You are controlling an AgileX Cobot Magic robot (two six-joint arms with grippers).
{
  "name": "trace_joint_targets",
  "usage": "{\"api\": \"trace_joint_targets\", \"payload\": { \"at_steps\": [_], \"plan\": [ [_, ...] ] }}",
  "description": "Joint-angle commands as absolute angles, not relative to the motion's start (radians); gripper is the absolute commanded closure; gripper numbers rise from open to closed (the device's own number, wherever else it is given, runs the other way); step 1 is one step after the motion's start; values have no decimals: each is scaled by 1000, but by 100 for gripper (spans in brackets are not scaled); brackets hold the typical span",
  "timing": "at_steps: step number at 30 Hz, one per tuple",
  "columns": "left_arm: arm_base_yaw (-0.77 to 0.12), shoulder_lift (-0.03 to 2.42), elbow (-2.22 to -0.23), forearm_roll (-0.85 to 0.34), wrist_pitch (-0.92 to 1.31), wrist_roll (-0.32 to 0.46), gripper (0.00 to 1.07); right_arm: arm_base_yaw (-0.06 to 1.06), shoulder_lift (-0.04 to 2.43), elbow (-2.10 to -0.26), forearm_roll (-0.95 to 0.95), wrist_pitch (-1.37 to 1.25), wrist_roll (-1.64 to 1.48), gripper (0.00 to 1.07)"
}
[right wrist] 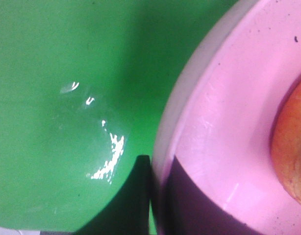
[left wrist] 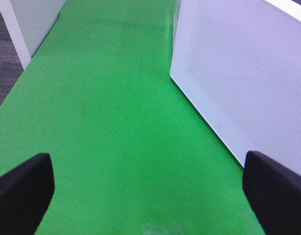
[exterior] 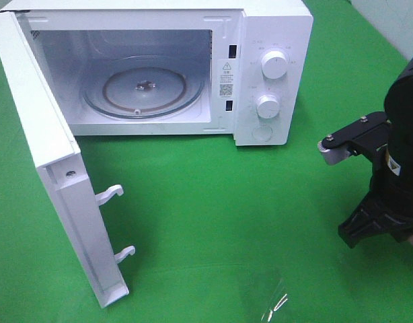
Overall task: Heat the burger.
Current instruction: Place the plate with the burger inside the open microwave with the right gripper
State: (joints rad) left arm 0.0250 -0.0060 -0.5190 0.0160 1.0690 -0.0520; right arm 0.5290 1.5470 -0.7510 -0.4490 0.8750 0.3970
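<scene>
On the green counter [exterior: 227, 202] stands a big white microwave [exterior: 274, 40]. Its door [exterior: 52, 168] is swung wide open. The round glass tray [exterior: 142, 87] inside has nothing on it. The right arm [exterior: 395, 134] is over at the right side of the counter, apart from the microwave. The burger [right wrist: 292, 147] is there too, on a pink plate [right wrist: 214, 112]. Only the edge of its brown bun shows. The right pincer [right wrist: 158, 196] is closed tight. It looks like it pinches the rim of the plate, not the burger. The left pincer [left wrist: 150, 196] is open very wide and holds nothing. It is near the outside of the door. I think the burger is soft, and its layers could slide apart. The plate is hard, so its rim is the best place to hold. Keep it flat, or the burger may slip off.
</scene>
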Motion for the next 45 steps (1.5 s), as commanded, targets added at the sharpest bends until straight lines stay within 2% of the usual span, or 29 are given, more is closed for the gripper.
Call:
{"api": "trace_joint_targets", "payload": {
  "at_steps": [1, 14, 25, 28, 45],
  "plan": [
    [27, -20, -517, 15, 1069, -52, 10, 551, 1482, -711, -499, 908, 412, 107],
    [27, -20, -517, 15, 1069, -52, 10, 559, 1331, -631, -493, 922, 412, 107],
    [27, -20, -517, 15, 1069, -52, 10, 700, 1237, -562, -498, 957, 411, 107],
    [27, -20, -517, 15, 1069, -52, 10, 713, 1232, -562, -498, 958, 411, 107],
    [27, -20, -517, 15, 1069, -52, 10, 937, 1212, -562, -499, 1011, 449, 107]
  ]
}}
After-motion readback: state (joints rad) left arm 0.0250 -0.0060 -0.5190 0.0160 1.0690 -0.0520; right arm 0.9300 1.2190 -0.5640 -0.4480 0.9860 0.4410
